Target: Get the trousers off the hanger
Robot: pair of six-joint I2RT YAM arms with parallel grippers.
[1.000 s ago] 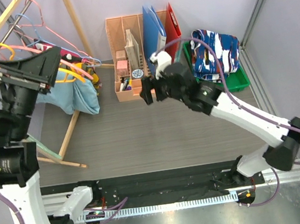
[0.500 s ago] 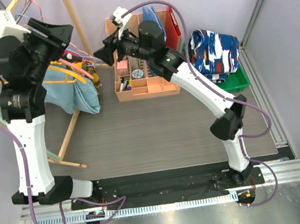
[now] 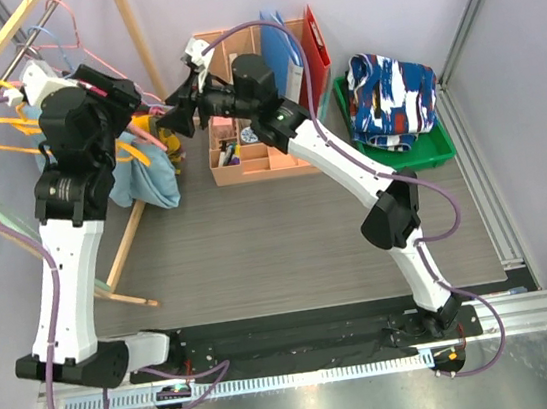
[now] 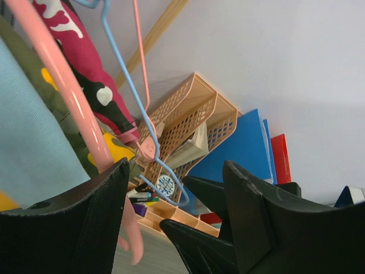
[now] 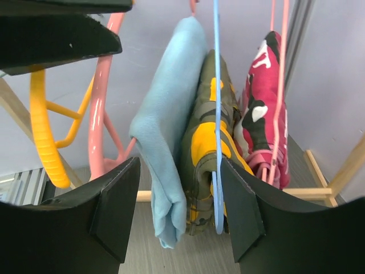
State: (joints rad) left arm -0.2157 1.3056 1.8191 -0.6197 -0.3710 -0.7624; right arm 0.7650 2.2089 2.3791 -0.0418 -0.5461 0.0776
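Three trousers hang side by side on the rack: light blue [image 5: 165, 137], yellow-olive camouflage [image 5: 206, 145] on a blue hanger [image 5: 217, 114], and pink camouflage [image 5: 263, 108] on a thin pink hanger. My right gripper [image 5: 179, 165] is open and faces them end-on, with the light blue and olive pairs framed between its fingers. From the top view it [image 3: 174, 119] sits just right of the hangers. My left gripper [image 3: 138, 93] is open above them; its wrist view shows a pink hanger [image 4: 63, 85] beside its left finger. Navy-white-red print trousers [image 3: 395, 93] lie in the green bin.
A tan desk organiser [image 3: 255, 136] with pens, plus blue and red folders, stands right behind the right gripper. The wooden rack's legs [image 3: 123, 249] slant down at the left. Yellow [image 5: 43, 137] and pink [image 5: 100, 114] empty hangers hang left of the trousers. A green bin [image 3: 438, 148] sits at back right.
The right arm has swung left from in front of the organiser to the hanging trousers. The left arm has dropped, bringing its gripper over the hangers.
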